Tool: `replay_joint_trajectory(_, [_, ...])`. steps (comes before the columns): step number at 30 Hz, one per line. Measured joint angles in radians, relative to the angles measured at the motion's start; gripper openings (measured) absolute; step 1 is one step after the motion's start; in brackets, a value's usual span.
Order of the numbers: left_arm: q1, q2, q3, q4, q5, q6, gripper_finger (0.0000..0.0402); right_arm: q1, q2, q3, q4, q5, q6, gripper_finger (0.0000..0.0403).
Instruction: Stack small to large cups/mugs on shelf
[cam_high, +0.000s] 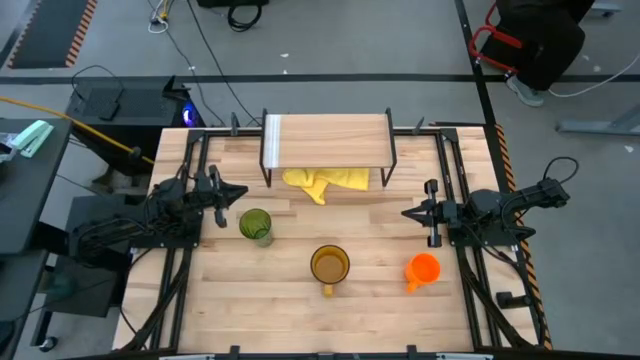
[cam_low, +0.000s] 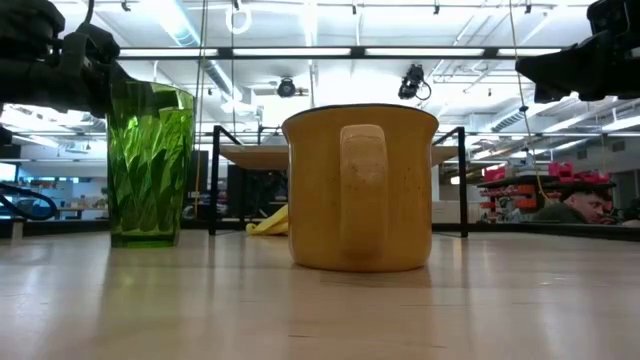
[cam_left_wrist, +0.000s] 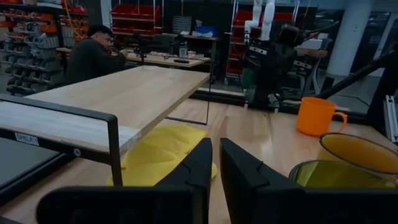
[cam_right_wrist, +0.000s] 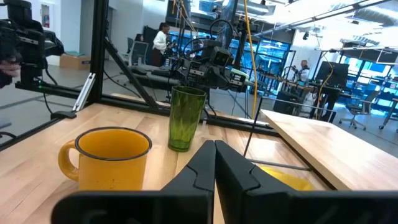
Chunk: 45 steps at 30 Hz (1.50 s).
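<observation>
Three cups stand upright on their bases on the tabletop. The green tumbler (cam_high: 255, 225) (cam_low: 150, 165) (cam_right_wrist: 186, 118) is toward the left. The amber mug (cam_high: 329, 265) (cam_low: 360, 190) (cam_right_wrist: 112, 158) stands near the middle, its handle toward the near edge. The orange mug (cam_high: 423, 270) (cam_left_wrist: 316, 116) is toward the right. The shelf (cam_high: 330, 135) (cam_left_wrist: 118, 99) stands at the far side on its black wire legs. My left gripper (cam_high: 238, 192) (cam_left_wrist: 216, 152) hovers shut just far-left of the tumbler. My right gripper (cam_high: 406, 213) (cam_right_wrist: 215, 149) hovers shut beyond the orange mug.
A yellow cloth (cam_high: 325, 182) (cam_left_wrist: 158, 155) lies crumpled under the shelf's front edge, partly sticking out toward the cups. Black frame rails (cam_high: 190, 250) run along both table sides. People sit at benches in the room behind (cam_left_wrist: 93, 53). Bare wood lies between the cups and the shelf.
</observation>
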Motion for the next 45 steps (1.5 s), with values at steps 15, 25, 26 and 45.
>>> replay_joint_trajectory(15, [0.000,0.000,0.000,0.210,0.000,-0.209,0.0036,0.000,0.000,0.000,0.015,0.000,0.098,0.0014])
replay_joint_trajectory(25, [0.000,0.000,0.000,0.288,0.025,-0.382,0.0027,0.000,0.000,0.000,0.179,0.000,0.104,0.0014])
replay_joint_trajectory(26, [0.000,0.000,0.000,0.311,0.037,-0.382,0.0025,0.000,0.000,0.000,0.193,0.000,0.104,0.0014])
replay_joint_trajectory(45, [-0.173,0.015,0.000,0.548,0.221,-0.418,0.0020,0.000,0.000,0.000,0.215,-0.001,0.245,0.0014])
